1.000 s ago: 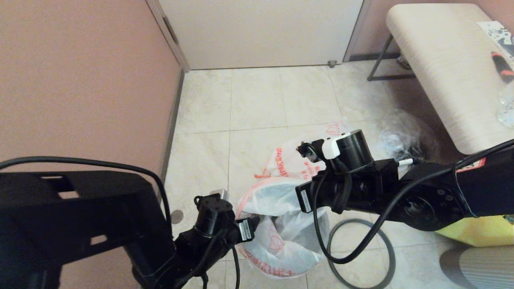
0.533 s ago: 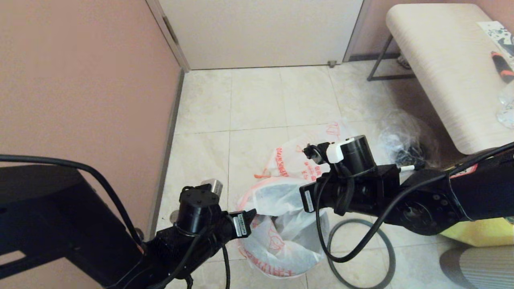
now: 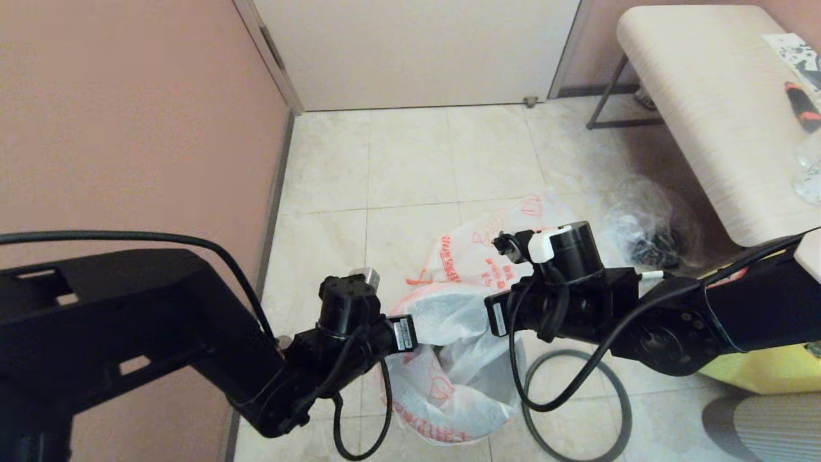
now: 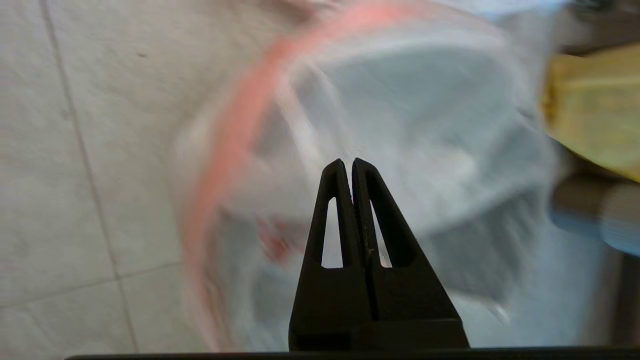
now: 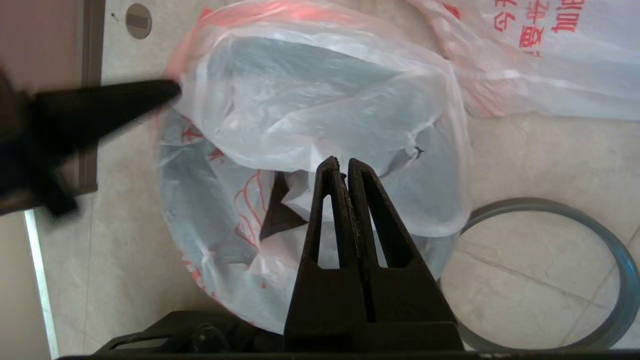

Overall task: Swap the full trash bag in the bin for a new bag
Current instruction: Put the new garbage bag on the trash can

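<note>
Overhead, the tiled floor point(image 3: 410, 160) is the widest surface, open and bare from the door point(image 3: 417, 51) at the far end down to the bags; the pink wall point(image 3: 128, 128) closes its left edge and a pale bench point(image 3: 705, 115) overhangs its right side. The left arm point(image 3: 128, 321) reaches in from the near left, the right arm point(image 3: 737, 314) from the near right, and they meet over the bin point(image 3: 449, 385), which stands on the near floor draped in the new bag point(image 3: 442, 321). Behind the bin, touching it on the far side, lies a flat white bag point(image 3: 474, 256) with red print. The dark grey rim hoop point(image 3: 616, 391) lies flat on the tiles just right of the bin. A clear bag with dark contents point(image 3: 648, 231) sits under the bench edge, and a yellow tote point(image 3: 770, 372) shows at the near right. The left gripper point(image 4: 347, 162) is clenched, fingertips together at the bag's left orange-edged rim; whether film is caught between them I cannot tell. The right gripper point(image 5: 340, 162) is clenched on the new bag's film at its mouth.
</note>
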You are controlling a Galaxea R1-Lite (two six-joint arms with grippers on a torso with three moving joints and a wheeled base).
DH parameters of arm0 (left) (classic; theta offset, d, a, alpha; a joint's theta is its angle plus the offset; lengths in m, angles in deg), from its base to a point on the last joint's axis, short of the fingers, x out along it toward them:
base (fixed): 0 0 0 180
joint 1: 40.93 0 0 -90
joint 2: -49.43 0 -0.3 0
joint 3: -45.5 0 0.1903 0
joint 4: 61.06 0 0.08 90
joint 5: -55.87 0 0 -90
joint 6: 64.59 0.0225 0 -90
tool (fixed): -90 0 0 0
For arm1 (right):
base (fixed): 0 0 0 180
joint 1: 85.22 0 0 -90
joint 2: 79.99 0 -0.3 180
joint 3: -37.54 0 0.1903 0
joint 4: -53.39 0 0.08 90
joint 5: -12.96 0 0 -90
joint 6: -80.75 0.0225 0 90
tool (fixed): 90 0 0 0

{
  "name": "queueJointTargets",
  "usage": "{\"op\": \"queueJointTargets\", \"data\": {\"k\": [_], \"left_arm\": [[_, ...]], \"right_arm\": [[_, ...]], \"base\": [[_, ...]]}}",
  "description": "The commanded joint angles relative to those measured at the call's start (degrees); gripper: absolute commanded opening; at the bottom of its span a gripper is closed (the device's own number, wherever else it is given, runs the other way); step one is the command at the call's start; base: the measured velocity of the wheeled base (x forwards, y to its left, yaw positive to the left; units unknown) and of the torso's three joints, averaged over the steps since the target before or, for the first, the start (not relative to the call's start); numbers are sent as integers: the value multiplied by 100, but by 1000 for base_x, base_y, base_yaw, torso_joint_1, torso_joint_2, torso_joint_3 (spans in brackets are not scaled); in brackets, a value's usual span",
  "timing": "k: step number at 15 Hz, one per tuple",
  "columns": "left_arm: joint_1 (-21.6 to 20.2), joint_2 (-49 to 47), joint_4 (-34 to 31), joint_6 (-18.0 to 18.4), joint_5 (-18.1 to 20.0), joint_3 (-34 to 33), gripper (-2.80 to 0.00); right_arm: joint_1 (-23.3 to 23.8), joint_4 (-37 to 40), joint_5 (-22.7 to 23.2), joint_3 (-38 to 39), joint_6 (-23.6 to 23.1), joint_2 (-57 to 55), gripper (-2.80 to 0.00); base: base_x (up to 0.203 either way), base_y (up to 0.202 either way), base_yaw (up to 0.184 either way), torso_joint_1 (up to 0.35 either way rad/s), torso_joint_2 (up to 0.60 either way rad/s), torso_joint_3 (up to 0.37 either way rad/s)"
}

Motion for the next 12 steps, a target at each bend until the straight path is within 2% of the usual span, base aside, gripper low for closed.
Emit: {"op": "queueJointTargets", "data": {"k": [1, 4, 7, 12], "left_arm": [[-213, -282, -142, -16, -24, 332, -280], [-333, -329, -196, -24, -313, 328, -280], [-307, -612, -181, -16, -330, 319, -280], [-339, -1217, -166, 18, -445, 602, -280]], "right_arm": [[96, -12, 60, 11, 4, 2, -280], [107, -61, 74, 108, 4, 2, -280], [42, -398, 65, 340, -5, 2, -280], [-90, -416, 62, 335, -52, 37, -280]], "base": [[0, 0, 0, 0, 0, 0], [0, 0, 0, 0, 0, 0], [0, 0, 0, 0, 0, 0], [0, 0, 0, 0, 0, 0]]}}
